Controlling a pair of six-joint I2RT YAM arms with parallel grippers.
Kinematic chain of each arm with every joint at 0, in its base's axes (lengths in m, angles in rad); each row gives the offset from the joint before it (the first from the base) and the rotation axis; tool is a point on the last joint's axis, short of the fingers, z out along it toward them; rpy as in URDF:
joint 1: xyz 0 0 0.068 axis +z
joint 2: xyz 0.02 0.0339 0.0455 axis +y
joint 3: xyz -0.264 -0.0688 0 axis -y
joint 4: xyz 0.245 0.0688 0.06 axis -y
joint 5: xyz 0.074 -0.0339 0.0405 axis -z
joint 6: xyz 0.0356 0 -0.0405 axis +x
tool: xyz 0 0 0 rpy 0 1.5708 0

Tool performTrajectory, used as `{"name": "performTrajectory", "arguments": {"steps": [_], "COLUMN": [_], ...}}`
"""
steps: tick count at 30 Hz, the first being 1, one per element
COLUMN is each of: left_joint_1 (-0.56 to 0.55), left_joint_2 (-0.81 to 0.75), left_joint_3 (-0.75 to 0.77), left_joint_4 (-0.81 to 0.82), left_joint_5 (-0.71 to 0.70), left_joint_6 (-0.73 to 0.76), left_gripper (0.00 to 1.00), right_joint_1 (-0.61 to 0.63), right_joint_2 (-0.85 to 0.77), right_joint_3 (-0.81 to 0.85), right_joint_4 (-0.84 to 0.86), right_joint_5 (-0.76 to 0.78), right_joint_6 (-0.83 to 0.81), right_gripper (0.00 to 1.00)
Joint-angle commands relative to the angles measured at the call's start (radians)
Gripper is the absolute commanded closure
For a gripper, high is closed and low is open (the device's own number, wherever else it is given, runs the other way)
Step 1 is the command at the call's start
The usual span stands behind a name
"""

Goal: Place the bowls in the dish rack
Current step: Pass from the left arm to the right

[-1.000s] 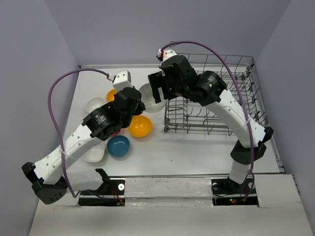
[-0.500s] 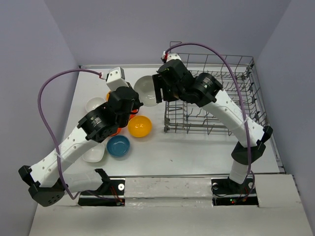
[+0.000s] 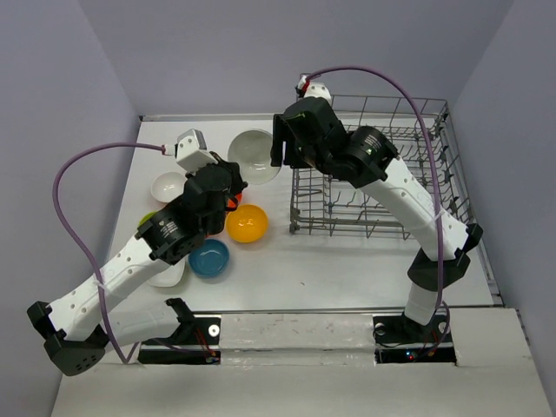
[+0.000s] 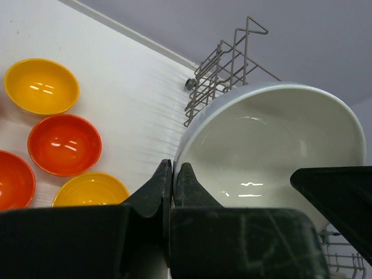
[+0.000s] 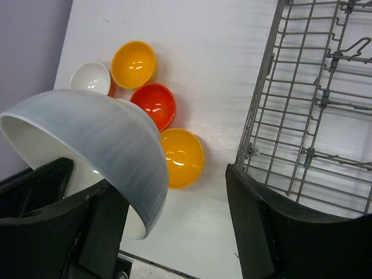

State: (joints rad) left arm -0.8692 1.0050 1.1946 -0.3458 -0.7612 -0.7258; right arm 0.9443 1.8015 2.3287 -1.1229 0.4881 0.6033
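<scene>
A large white bowl (image 3: 254,155) hangs tilted in the air between both arms, just left of the grey wire dish rack (image 3: 382,204). My left gripper (image 4: 173,174) is shut on the rim of this bowl (image 4: 273,145). My right gripper (image 5: 174,232) is open, with the edge of the bowl (image 5: 99,139) between its fingers and the right finger well clear of it. Other bowls rest on the table: orange-yellow (image 3: 247,223), blue (image 3: 209,257), small white (image 3: 168,185), squarish white (image 3: 165,273), and a sliver of lime green (image 3: 148,219).
The rack's corner (image 4: 226,64) and its wall (image 5: 314,104) stand close to the held bowl. Red-orange (image 4: 64,144) and orange-yellow (image 4: 40,85) bowls lie below it. Purple-grey walls enclose the white table (image 3: 347,269).
The white bowl has risen and shifted toward the back left. The left arm has swung left and the right gripper has moved up toward the rack's corner.
</scene>
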Motion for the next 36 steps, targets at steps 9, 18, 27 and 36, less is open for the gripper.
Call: {"name": "performTrajectory", "arguments": {"steps": [9,18,27,36], "left_joint_1": [-0.004,-0.004,-0.004,0.006], "left_joint_2": [0.02,0.093,0.155,0.158], "left_joint_3": [0.095,0.206,0.276,0.284], "left_joint_4": [0.114,-0.016,-0.119,-0.117], "left_joint_5": [0.013,0.151,0.209,0.194], "left_joint_6": [0.011,0.032,0.051,0.051], "left_gripper": [1.0,1.0,1.0,1.0], "right_joint_1": [0.01,0.01,0.01,0.01], "right_joint_2": [0.009,-0.085,-0.129,-0.11], "right_joint_3": [0.028,-0.097,-0.164,-0.126], "right_joint_4": [0.143,0.268,0.301,0.187], "right_joint_5": [0.049,0.069,0.069,0.113], "right_joint_6": [-0.103,-0.257,-0.33,-0.301], "right_gripper": [0.3,0.3,0.29,0.29]}}
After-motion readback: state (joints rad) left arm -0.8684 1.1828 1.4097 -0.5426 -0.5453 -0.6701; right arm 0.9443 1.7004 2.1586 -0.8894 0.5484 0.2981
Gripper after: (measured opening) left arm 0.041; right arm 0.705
